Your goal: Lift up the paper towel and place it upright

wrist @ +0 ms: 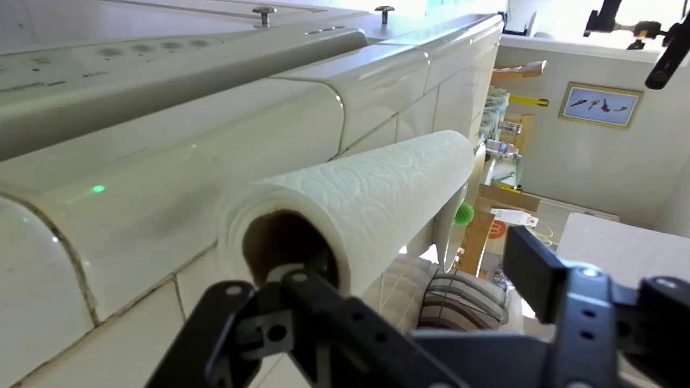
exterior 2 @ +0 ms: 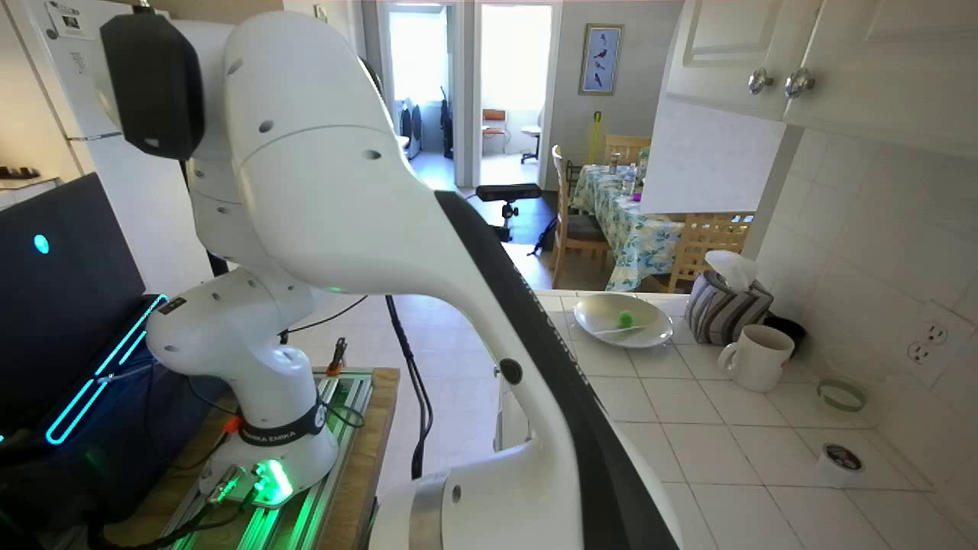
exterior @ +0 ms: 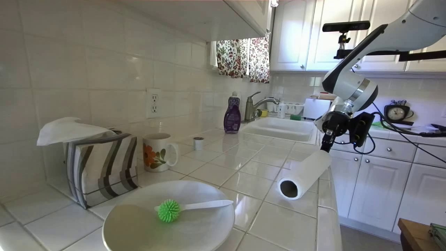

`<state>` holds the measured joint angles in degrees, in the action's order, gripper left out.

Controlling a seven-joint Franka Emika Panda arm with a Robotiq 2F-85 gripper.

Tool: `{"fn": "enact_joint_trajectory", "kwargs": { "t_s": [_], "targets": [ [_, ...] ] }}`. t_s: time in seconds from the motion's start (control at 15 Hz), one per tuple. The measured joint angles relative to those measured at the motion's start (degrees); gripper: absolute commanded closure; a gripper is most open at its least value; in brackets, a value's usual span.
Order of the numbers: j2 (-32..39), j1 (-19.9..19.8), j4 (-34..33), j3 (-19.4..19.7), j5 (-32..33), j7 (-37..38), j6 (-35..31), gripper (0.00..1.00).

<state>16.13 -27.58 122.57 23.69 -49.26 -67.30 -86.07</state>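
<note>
In an exterior view, the paper towel roll point(exterior: 308, 173) lies sideways on the bench point(exterior: 278, 219); lifting and uprighting seem left to do. In the wrist view, the tool point(wrist: 420, 269) is spread, one finger point(wrist: 310, 288) seemingly inside the roll's core point(wrist: 280, 237).

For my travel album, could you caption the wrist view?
An open robot gripper, one finger at the hollow core of a paper towel roll lying on a tiled countertop.

Wall point(exterior: 115, 66): glossy white tile, along one edge of white-tiled table point(exterior: 209, 168)
Curtains point(exterior: 259, 59): red-flowered white fabric, above that edge
</note>
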Motion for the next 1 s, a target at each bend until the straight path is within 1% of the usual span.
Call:
{"fn": "enact_joint_trajectory", "kwargs": {
  "t_s": [0.07, 0.13, 0.27, 0.33, 0.4, 0.47, 0.6, 0.67, 0.8, 0.87, 0.93, 1.0],
  "targets": [
    [0.17, -0.11, -0.35, -0.05, -0.07, 0.00, 0.97, 0.37],
    [0.18, -0.18, -0.70, -0.06, -0.09, 0.00, 1.93, 0.39],
    [0.08, -0.43, -1.58, -0.06, -0.09, 0.00, 3.77, 0.52],
    [-0.11, -0.62, -2.02, -0.05, -0.09, 0.00, 4.55, 0.54],
    [-0.36, -0.81, -2.39, -0.02, -0.09, 0.00, 5.28, 0.62],
    [-0.65, -0.95, -2.71, 0.06, -0.09, 0.00, 5.93, 0.65],
    [-1.57, -1.06, -2.97, 0.25, 0.06, 0.03, 6.50, 0.79],
    [-2.15, -1.06, -2.94, 0.29, 0.24, 0.13, 6.50, 0.82],
    [-3.56, -0.95, -2.82, 0.29, 0.60, 0.41, 6.46, 0.98],
    [-4.28, -0.80, -2.74, 0.29, 0.80, 0.65, 6.34, 0.97],
    [-5.04, -0.59, -2.63, 0.29, 1.07, 0.94, 6.11, 1.00],
    [-5.82, -0.28, -2.48, 0.28, 1.36, 1.35, 5.47, 1.00]
  ]
}}
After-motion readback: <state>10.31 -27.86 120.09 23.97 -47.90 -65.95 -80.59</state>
